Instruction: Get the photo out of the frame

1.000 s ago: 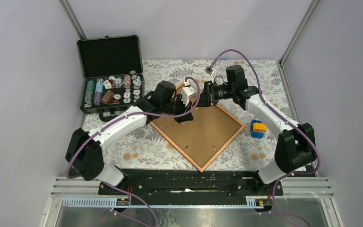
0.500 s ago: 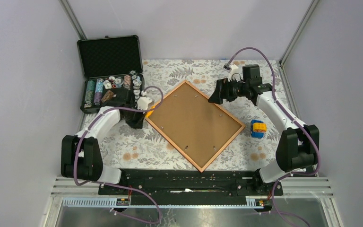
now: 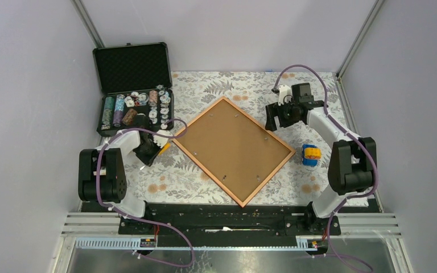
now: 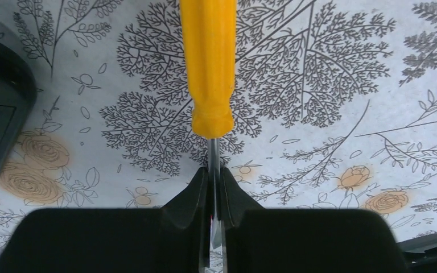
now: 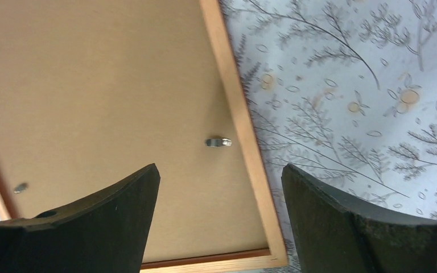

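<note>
frame [image 3: 234, 149]: orange-red border, brown back; tablecloth [image 3: 222, 85]: white, grey foliage, orange roses; screwdriver [image 4: 209, 62]: yellow handle

— How many frames lie on the counter [image 3: 216, 85]?
— One frame [image 3: 233, 148]. The right wrist view shows two metal clips [image 5: 218, 142] on its back.
— Cases?
— One black case [image 3: 131, 68], far left. Its poker chips [image 3: 131, 111] are too many and too small to count.
— Tools?
— One screwdriver [image 4: 207, 62].
— Anything else?
— One blue and yellow block [image 3: 310, 154] on the right, and two arms, left [image 3: 122, 145] and right [image 3: 330, 128].

The case [image 3: 132, 68] stands behind and left of the frame [image 3: 234, 149].
</note>
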You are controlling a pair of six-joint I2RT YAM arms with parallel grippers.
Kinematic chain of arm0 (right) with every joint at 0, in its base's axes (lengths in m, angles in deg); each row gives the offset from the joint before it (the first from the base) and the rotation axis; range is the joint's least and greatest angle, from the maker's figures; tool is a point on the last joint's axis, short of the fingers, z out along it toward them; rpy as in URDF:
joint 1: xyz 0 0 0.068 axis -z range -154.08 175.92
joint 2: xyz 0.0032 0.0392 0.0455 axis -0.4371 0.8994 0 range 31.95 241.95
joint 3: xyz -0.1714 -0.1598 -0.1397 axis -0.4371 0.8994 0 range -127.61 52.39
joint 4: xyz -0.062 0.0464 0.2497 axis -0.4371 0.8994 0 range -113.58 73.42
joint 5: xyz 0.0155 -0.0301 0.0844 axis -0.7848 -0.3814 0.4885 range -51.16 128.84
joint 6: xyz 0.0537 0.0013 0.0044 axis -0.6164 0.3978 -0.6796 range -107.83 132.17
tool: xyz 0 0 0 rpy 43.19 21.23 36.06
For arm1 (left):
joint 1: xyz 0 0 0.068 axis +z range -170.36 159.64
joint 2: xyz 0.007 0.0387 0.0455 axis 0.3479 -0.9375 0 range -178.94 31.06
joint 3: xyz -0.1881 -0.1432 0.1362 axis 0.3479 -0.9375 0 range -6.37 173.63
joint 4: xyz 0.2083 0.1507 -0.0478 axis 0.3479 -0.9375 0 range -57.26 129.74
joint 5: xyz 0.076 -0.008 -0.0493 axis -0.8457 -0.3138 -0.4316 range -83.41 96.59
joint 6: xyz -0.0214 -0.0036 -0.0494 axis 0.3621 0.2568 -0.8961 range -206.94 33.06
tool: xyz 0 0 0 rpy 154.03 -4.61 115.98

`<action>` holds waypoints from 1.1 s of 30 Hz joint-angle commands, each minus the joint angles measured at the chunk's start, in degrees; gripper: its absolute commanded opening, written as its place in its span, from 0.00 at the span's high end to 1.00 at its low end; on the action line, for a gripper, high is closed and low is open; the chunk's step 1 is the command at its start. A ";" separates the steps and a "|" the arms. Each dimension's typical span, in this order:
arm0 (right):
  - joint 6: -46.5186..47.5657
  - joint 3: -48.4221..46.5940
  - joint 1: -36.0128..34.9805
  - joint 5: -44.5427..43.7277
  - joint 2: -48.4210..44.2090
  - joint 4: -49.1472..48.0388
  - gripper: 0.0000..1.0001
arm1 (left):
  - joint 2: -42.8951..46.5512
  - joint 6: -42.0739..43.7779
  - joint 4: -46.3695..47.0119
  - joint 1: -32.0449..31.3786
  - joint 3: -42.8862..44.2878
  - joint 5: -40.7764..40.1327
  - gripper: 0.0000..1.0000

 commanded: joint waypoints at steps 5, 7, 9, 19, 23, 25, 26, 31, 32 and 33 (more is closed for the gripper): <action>6.56 -0.03 0.87 -5.44 3.86 0.00 0.18 | -3.36 1.37 5.24 0.23 0.71 -3.42 0.73; 7.79 -0.02 0.87 -5.74 4.74 -0.53 0.18 | -3.07 1.73 5.26 0.23 0.65 -3.44 0.64; 9.24 -0.32 0.87 -6.29 5.88 -0.82 0.20 | -2.34 1.80 5.07 0.22 0.77 -3.33 0.59; 13.82 -1.55 0.39 -5.39 11.15 -1.06 0.29 | 2.16 2.39 0.33 0.23 3.49 1.16 0.50; 15.00 -0.81 -0.24 -6.40 12.26 -1.27 0.32 | 4.94 2.05 -4.36 0.08 8.62 6.13 0.45; 15.54 -0.14 -0.68 -7.15 12.60 -1.80 0.36 | 6.21 2.16 -6.62 -0.22 11.07 8.22 0.42; 15.93 0.29 -0.93 -7.68 12.66 -2.05 0.38 | 6.93 2.13 -7.20 -0.48 11.96 8.88 0.40; 17.18 1.88 -1.93 -9.45 12.63 -2.60 0.50 | 12.01 5.07 -8.03 -4.10 12.90 12.79 0.31; 17.29 2.03 -1.94 -9.63 12.59 -2.57 0.54 | 13.23 5.89 -8.05 -5.58 12.65 13.59 0.29; 17.32 2.14 -1.96 -9.91 12.65 -2.67 0.58 | 14.40 6.36 -7.93 -7.27 12.11 14.25 0.28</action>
